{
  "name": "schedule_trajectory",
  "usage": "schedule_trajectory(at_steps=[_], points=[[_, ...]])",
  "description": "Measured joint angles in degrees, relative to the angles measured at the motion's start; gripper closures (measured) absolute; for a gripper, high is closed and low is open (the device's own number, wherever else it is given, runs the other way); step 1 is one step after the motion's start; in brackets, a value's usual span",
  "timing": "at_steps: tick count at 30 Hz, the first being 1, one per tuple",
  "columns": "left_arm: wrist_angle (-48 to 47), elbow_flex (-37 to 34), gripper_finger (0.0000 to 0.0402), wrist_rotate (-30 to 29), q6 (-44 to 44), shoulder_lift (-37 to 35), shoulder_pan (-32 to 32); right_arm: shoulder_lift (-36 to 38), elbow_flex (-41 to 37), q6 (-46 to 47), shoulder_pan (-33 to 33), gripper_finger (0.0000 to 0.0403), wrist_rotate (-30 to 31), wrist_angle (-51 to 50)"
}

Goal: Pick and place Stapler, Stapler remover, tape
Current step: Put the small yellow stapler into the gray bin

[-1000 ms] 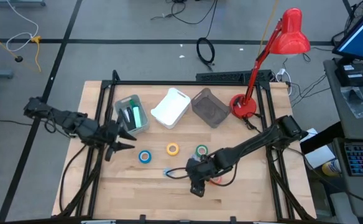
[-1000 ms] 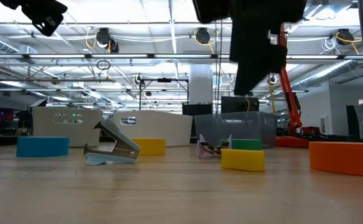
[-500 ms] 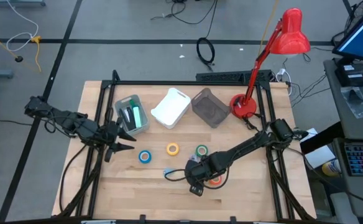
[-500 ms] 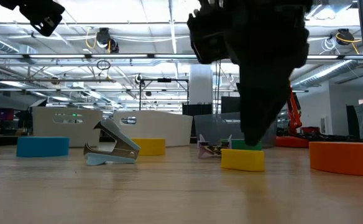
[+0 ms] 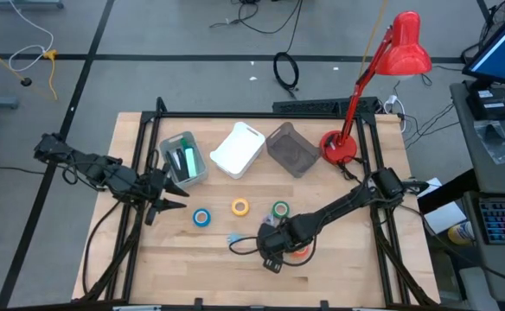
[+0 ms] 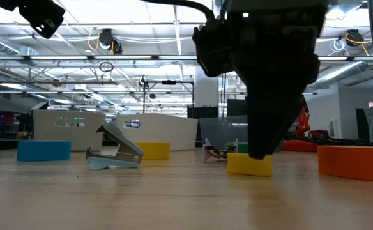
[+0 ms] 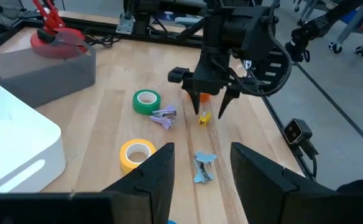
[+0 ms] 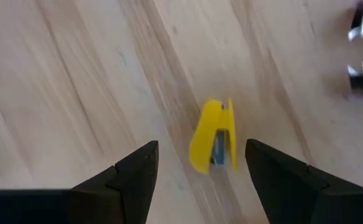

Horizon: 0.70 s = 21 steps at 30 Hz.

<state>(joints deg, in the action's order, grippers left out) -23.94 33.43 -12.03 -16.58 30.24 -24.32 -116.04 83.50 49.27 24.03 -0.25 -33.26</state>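
The right gripper [image 8: 197,165] hung low over the table [image 5: 339,259], its fingers [image 8: 132,171] spread wide with a small yellow staple remover [image 8: 214,144] lying on the wood between and just ahead of them, untouched. In the low view its dark bulk stood directly above that yellow piece. Just beside it lay the orange tape roll [image 7: 204,96]; farther out were the green [image 5: 280,209], yellow [image 5: 239,207] and blue [image 5: 201,218] rolls and a pale blue staple remover [image 6: 115,153]. The left gripper [image 5: 168,197] hovered apart near the clear bin [image 5: 183,160], fingers parted and empty. Beyond stood a white bin [image 5: 237,149], grey basket [image 5: 292,149] and red lamp [image 5: 404,47].
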Motion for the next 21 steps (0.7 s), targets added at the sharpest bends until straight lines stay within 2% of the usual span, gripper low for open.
schedule_trajectory(at_steps=[9, 21], points=[[-0.2, 0.0, 0.0245, 0.02, -0.05, 0.0, 0.0, -1.59, 0.16, 1.03, 0.09, 0.0173, 0.42, 0.26], [-1.25, 0.0, 0.0245, 0.15, -0.31, 0.0, 0.0, -1.65, 0.11, -0.69, 0.29, 0.0272, -0.5, -1.2]])
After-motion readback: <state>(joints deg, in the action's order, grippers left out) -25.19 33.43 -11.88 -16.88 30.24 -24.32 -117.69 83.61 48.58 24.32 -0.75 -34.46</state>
